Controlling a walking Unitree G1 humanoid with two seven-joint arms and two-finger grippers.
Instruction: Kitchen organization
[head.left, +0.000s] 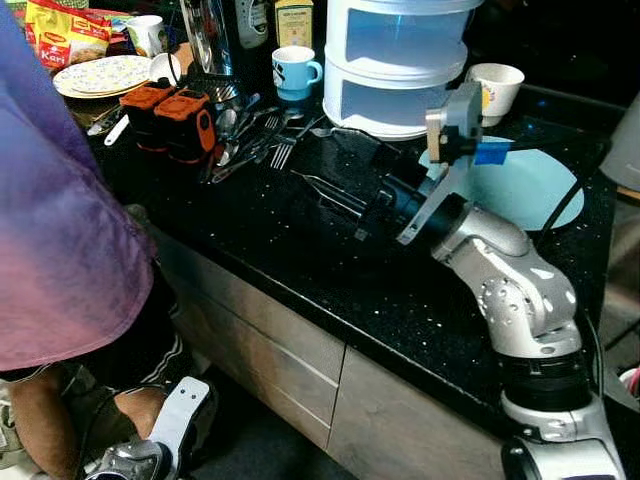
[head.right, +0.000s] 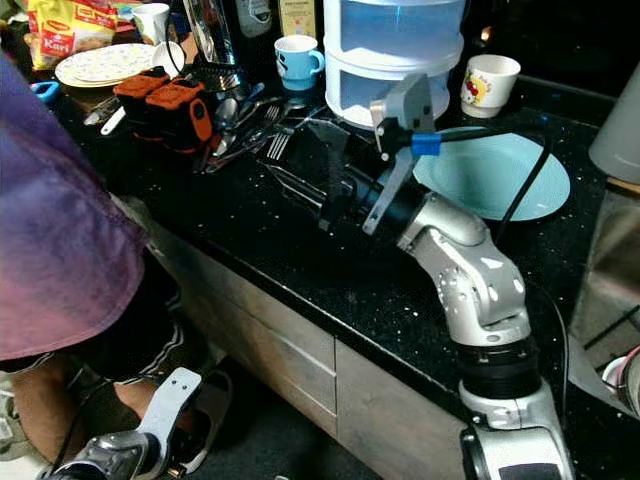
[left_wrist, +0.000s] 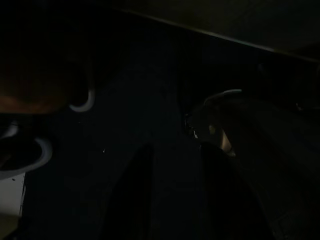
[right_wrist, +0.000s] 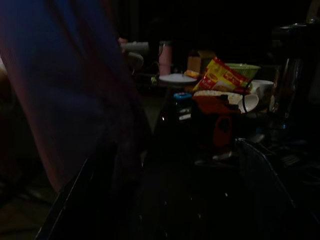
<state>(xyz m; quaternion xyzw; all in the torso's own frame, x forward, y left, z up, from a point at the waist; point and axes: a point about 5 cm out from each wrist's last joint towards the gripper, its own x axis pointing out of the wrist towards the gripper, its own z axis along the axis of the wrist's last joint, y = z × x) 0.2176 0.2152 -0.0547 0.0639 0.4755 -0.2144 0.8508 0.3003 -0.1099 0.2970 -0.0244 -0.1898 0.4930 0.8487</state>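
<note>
Reaching over the black counter (head.left: 300, 250) toward the cutlery pile (head.left: 250, 140), the right gripper (head.left: 335, 195) (finger spread unreadable) could scatter forks onto the person (head.left: 60, 230) nearby.

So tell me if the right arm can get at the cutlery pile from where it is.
Probably yes: the right gripper hovers over the counter just short of the cutlery pile, with bare counter between.

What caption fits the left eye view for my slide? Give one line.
Right gripper reaches across the black counter toward the cutlery pile, a person standing alongside.
</note>
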